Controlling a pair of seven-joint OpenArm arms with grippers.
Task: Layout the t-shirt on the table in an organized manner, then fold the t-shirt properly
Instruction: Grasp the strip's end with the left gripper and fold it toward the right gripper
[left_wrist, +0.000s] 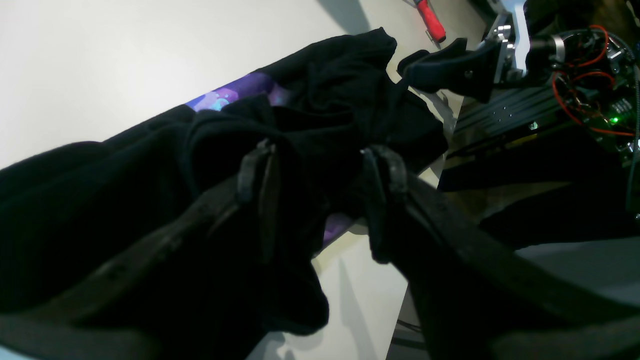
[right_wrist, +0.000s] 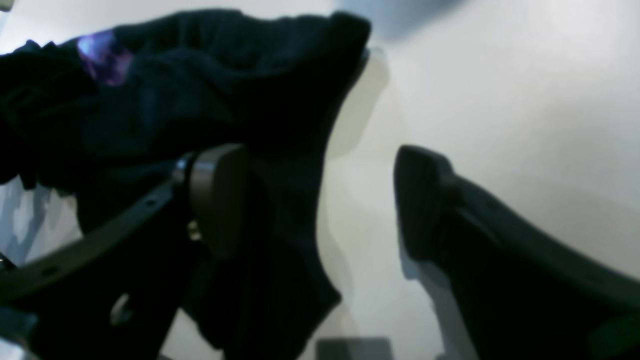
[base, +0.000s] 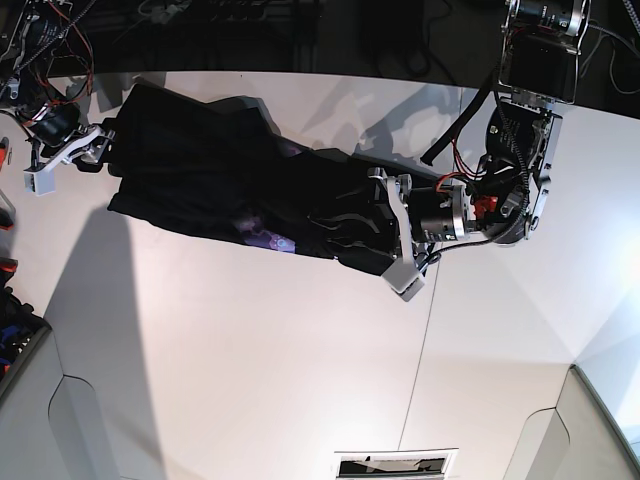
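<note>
Both grippers seen parted: left gripper (left_wrist: 320, 200) part open over bunched t-shirt (base: 230, 185), right gripper (right_wrist: 320, 200) wide, nothing held. Risk judged: wrinkles locked in if shirt is folded unspread on table (base: 250, 380).

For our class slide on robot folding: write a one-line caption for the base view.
Two open grippers at opposite ends of a bunched black t-shirt on a white table.
</note>
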